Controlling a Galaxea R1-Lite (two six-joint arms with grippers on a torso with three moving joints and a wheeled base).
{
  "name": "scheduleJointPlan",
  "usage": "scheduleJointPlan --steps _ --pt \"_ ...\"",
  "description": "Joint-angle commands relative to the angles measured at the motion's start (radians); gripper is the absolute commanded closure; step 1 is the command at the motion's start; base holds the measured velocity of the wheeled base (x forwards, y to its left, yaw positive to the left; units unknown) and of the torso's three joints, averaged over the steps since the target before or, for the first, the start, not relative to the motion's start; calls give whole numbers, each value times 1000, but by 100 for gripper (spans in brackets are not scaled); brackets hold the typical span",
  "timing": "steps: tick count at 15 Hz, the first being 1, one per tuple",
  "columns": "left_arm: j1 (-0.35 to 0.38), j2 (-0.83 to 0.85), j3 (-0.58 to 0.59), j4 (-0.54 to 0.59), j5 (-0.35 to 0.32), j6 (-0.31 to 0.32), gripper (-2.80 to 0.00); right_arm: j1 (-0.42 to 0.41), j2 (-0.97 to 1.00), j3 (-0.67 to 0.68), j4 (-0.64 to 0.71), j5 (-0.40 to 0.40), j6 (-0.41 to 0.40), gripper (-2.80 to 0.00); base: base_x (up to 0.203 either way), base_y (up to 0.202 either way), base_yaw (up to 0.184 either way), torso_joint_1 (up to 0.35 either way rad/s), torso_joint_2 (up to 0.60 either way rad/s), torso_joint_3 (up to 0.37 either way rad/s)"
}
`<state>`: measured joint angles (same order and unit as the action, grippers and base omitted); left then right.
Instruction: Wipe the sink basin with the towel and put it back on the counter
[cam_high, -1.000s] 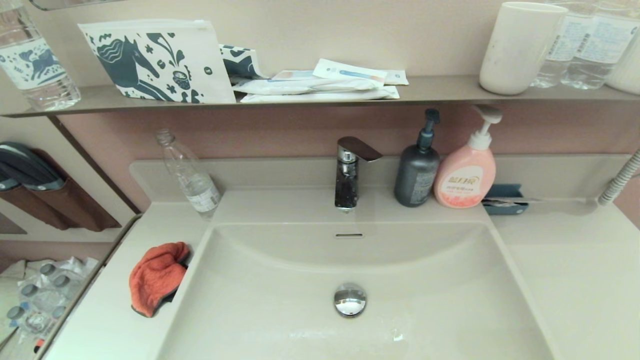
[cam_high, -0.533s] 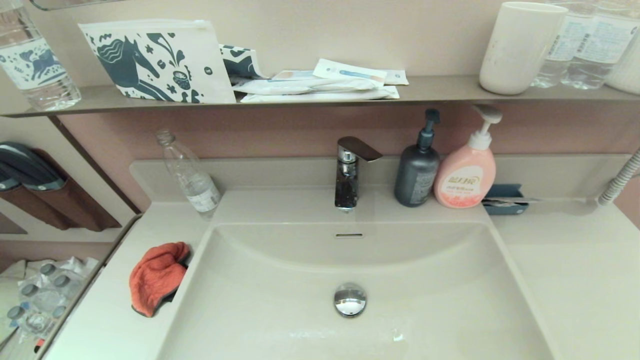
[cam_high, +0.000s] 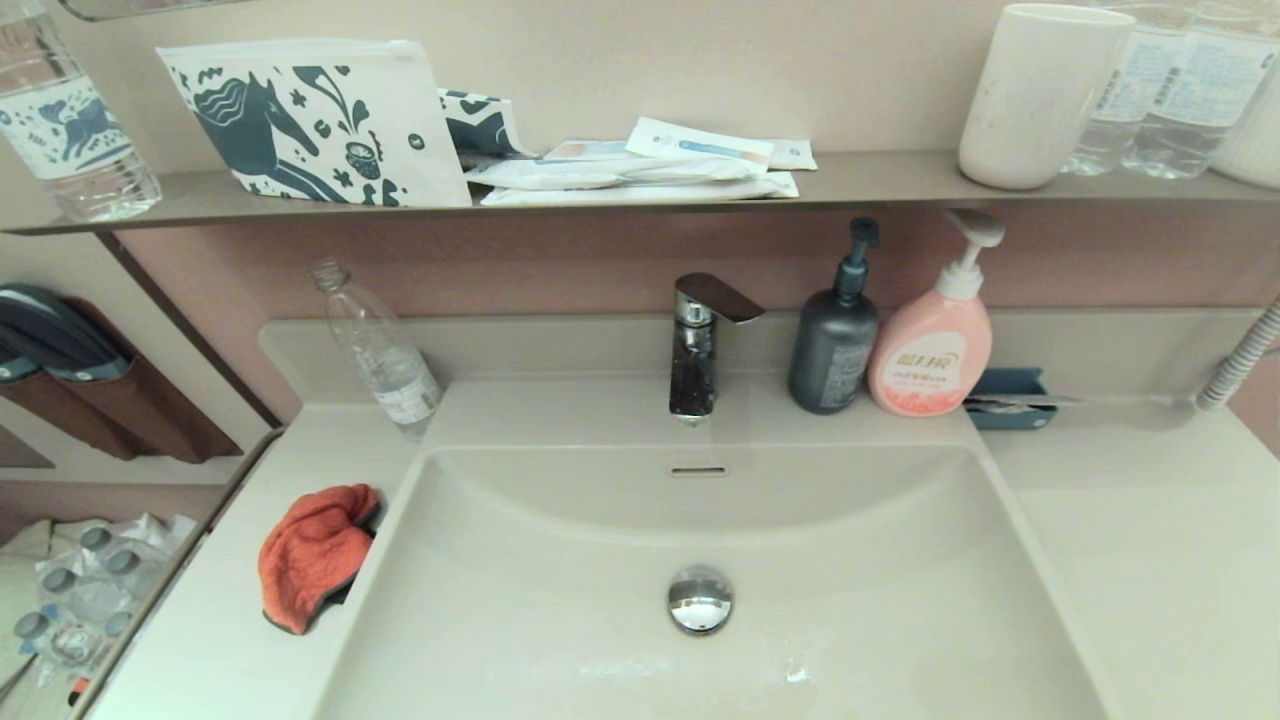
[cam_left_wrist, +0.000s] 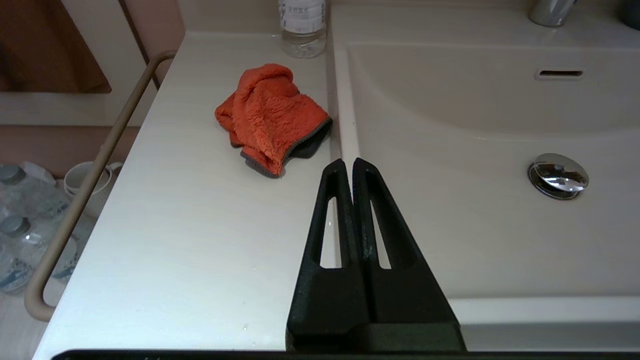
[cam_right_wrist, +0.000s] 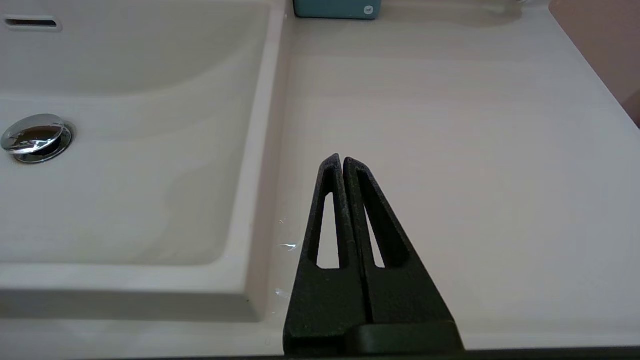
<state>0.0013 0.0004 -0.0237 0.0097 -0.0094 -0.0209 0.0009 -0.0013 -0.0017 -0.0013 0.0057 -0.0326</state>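
Observation:
The orange-red towel lies crumpled on the counter just left of the sink basin, its grey trim at the basin's rim. The basin holds a chrome drain stopper and an overflow slot. My left gripper is shut and holds nothing; it hovers over the basin's left rim, a short way in front of the towel. My right gripper is shut and holds nothing, above the counter right of the basin. Neither gripper shows in the head view.
A faucet, a dark pump bottle, a pink soap bottle and a blue holder line the back ledge. A clear bottle stands behind the towel. A rail runs along the counter's left edge.

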Motion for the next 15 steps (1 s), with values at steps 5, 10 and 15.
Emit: scheduleJointPlan --steps 5,10,15 --pt "0 0 13 -28 -21 35 0 1 1 0 0 0 0 0 0 0 0 0 0 0" --pt "0 0 24 -7 -23 68 0 1 1 0 0 0 -1 0 0 0 0 0 0 0" --pt "0 1 24 -8 -31 72 0 1 1 0 0 0 0 0 0 0 0 0 0 0"
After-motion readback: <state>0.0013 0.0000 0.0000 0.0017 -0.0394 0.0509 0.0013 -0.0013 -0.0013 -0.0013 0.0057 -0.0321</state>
